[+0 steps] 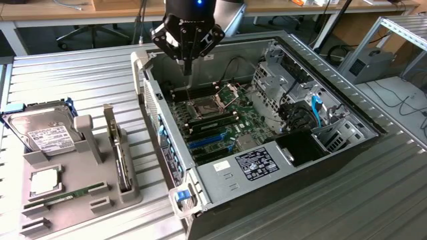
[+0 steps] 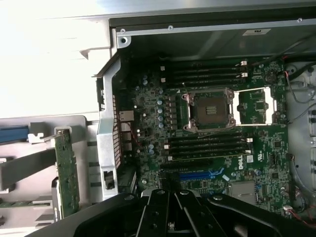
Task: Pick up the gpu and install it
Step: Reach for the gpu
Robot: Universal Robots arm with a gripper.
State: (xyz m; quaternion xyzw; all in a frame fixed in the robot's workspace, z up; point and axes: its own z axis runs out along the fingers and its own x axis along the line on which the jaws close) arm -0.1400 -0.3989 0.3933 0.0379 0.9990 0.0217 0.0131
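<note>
Surface: ribbed silvery metal table [image 1: 87, 75], with desks and office-chair legs behind it.
Gpu: the gpu [image 1: 119, 155] is a thin dark slab standing on edge in a slot of the holder, its pale metal bracket at the far end; nothing is touching it, and it is well apart from the arm.
Holder: grey moulded plastic tray [image 1: 73, 210] at the exterior view's left, with blocky uprights and recesses.
Holder contents: a boxy silver hard drive [image 1: 43, 132] with a white label, a square silver processor chip [image 1: 43, 182], and a narrow green memory stick [image 1: 67, 194] lying flat.
Case: open black-and-grey sheet-metal computer case [image 1: 155, 100] lying on its side, just beside the holder.
Case contents: green motherboard [image 1: 223, 120] with an open square processor socket [image 1: 203, 106], black memory slots, blue expansion slots [image 1: 207, 142], a blue cable [image 1: 315, 110] and perforated drive cages.
Gripper: black gripper [image 1: 187, 70] hanging over the far end of the case, pointing down at the board, fingers pressed together and holding nothing.
</note>
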